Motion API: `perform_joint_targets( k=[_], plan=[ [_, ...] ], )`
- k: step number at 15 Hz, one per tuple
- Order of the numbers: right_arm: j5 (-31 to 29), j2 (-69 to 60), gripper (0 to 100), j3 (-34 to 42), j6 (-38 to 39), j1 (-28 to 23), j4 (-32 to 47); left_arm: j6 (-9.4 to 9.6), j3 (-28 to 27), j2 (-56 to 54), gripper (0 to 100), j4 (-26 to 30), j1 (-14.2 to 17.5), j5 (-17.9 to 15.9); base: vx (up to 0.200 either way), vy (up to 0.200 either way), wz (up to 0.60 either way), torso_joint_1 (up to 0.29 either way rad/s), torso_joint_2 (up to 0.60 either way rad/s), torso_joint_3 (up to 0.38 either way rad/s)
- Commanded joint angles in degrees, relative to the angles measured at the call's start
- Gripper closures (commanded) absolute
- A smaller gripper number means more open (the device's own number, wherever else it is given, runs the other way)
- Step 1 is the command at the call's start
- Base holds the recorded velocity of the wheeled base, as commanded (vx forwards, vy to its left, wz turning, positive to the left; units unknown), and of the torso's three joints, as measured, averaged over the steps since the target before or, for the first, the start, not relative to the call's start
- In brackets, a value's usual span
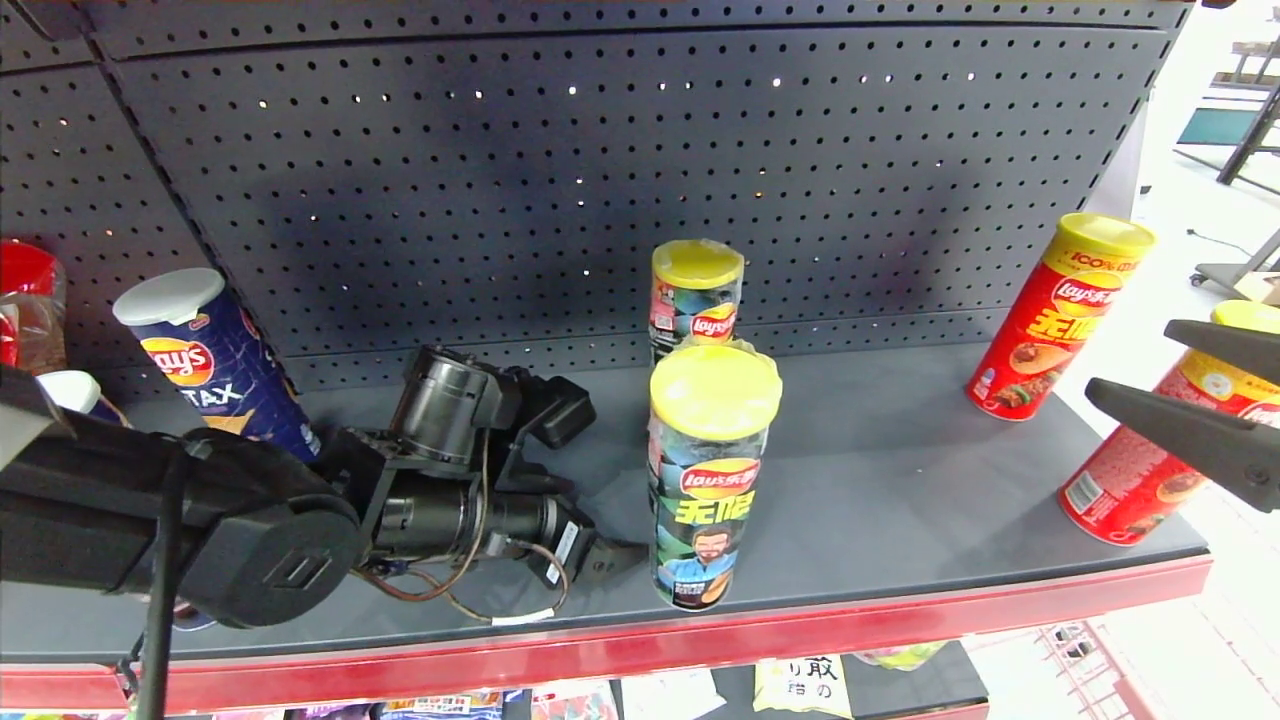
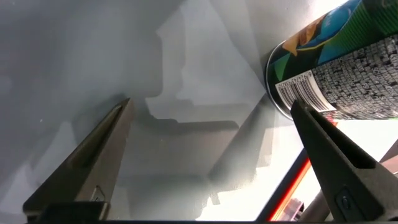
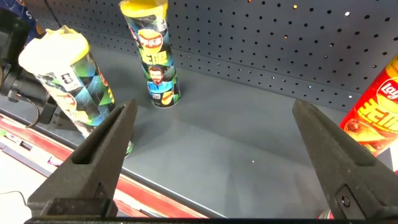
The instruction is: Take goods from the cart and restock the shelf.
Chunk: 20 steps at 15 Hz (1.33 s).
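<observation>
**Head view.** The shelf board, grey with a red front lip, carried these items:
- The front tube, a green-patterned cardboard cylinder with a yellow plastic lid, stood upright near the lip.
- The rear tube, of the same kind, stood upright behind it and apart from it.
- The far red tube and the near red tube, both yellow-lidded, stood to the right.
- The blue tube, white-lidded, stood to the left.

The left gripper lay low beside the front tube's foot. The right gripper hung at the shelf's right end, fingers spread and empty.

**Left wrist view.** The jaws stood wide apart with nothing between them. The front tube's base was just beside one finger.

**Right wrist view.** The gripper was released and empty, with both green tubes beyond it.

**Progress.** The front tube looked shelved and let go. Bare board was left for more, though how much stock was still to come could not be judged.

**Obscured.** The blue tube's foot was behind the left arm. The near red tube was partly covered by the right fingers.
</observation>
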Motion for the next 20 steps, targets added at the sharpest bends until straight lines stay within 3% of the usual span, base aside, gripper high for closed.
perform_joint_targets(
  k=[1, 7, 9, 11, 14, 15, 16, 17, 18, 19, 20],
  plan=[
    [0.03, -0.04, 0, -0.01, 0.03, -0.04, -0.01, -0.01, -0.19, 0.38, 0, -0.03, -0.12, 0.00, 0.000, 0.000, 0.00, 0.000, 0.00, 0.000],
    [0.12, -2.50, 0, 4.30, -0.14, 0.04, -0.01, -0.45, 1.66, -3.40, 0, -0.03, 0.15, 0.97, 0.000, 0.000, 0.00, 0.000, 0.00, 0.000],
    [0.12, -6.19, 0, 8.25, -0.58, -0.04, 0.25, -2.38, 5.79, -12.46, 0, -0.03, 1.29, 1.15, 0.000, 0.000, 0.00, 0.000, 0.00, 0.000],
    [0.03, -10.32, 0, 10.98, -1.38, -0.04, 2.18, -2.73, 9.13, -22.21, 0, 0.41, 3.57, 0.97, 0.000, 0.000, 0.00, 0.000, 0.00, 0.000],
    [-0.58, -19.81, 0, 11.86, -1.90, -4.44, 11.85, -3.52, 21.96, -43.74, 0, 2.87, 5.42, 1.06, 0.000, 0.000, 0.00, 0.000, 0.00, 0.000],
    [-1.11, -23.15, 0, 11.15, -1.90, -7.43, 16.25, -3.61, 25.65, -51.74, 0, 6.56, 7.53, 1.59, 0.000, 0.000, 0.00, 0.000, 0.00, 0.000],
    [-2.34, -27.46, 0, 10.10, -1.90, -11.12, 22.05, -3.61, 27.76, -62.03, 0, 14.91, 11.75, 3.08, 0.000, 0.000, 0.00, 0.000, 0.00, 0.000],
    [-4.36, -31.41, 0, 9.22, -1.90, -14.55, 27.41, -4.05, 26.88, -70.90, 0, 25.81, 15.53, 3.96, 0.000, 0.000, 0.00, 0.000, 0.00, 0.000],
    [-5.42, -33.61, 0, 8.87, -1.81, -16.22, 30.05, -4.58, 25.47, -74.95, 0, 32.22, 17.20, 3.96, 0.000, 0.000, 0.00, 0.000, 0.00, 0.000],
    [-7.35, -38.01, 0, 8.78, -1.81, -19.12, 35.41, -5.11, 22.05, -81.80, 0, 45.49, 20.19, 4.31, 0.000, 0.000, 0.00, 0.000, 0.00, 0.000],
    [-8.14, -39.94, 0, 8.69, -1.90, -20.43, 38.31, -5.11, 20.46, -84.79, 0, 51.56, 22.29, 5.89, 0.000, 0.000, 0.00, 0.000, 0.00, 0.000]
  ],
)
